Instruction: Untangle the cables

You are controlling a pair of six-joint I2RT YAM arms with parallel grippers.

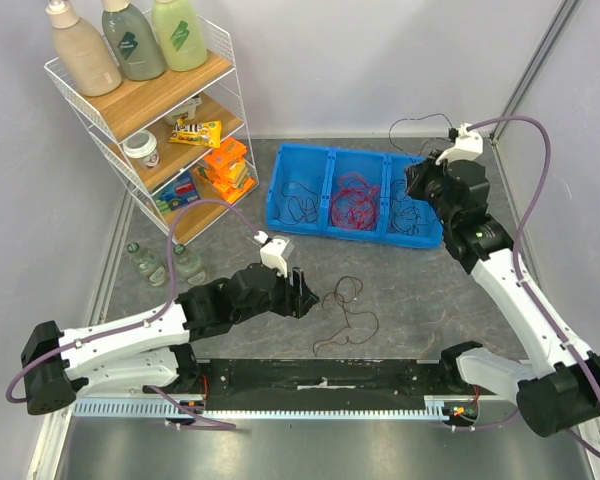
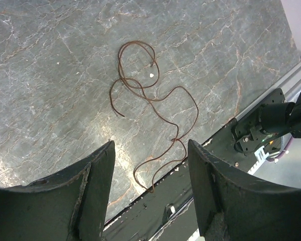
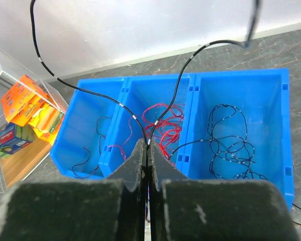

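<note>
Black and hair-thin, the catch of the right gripper [image 3: 148, 153]: clamps one black cable [image 3: 179, 83] between jaws pressed fully together, the strand leaving the fingertips in two branches, both arching up and away. Hangs above the blue three-compartment bin [image 3: 190, 75], toward its right end in the top view. Inside the bin: red cables [image 3: 163, 118] bunched in the middle compartment, loose black cables [image 3: 231, 145] in the two outer ones. Well apart from all that, over the grey stone-patterned table [image 2: 50, 75]: left gripper [image 2: 150, 145] partly open, grasping nothing. Hovers low above a single brownish-red cable [image 2: 158, 99], neither finger touching it. Lies in loose open loops on the bare tabletop, between the bin and the black base rail [image 1: 320, 375] at the near edge. Past the bin's left end, against the wall: white wire shelf [image 1: 195, 80] stocked with bottles and snack packs.
</note>
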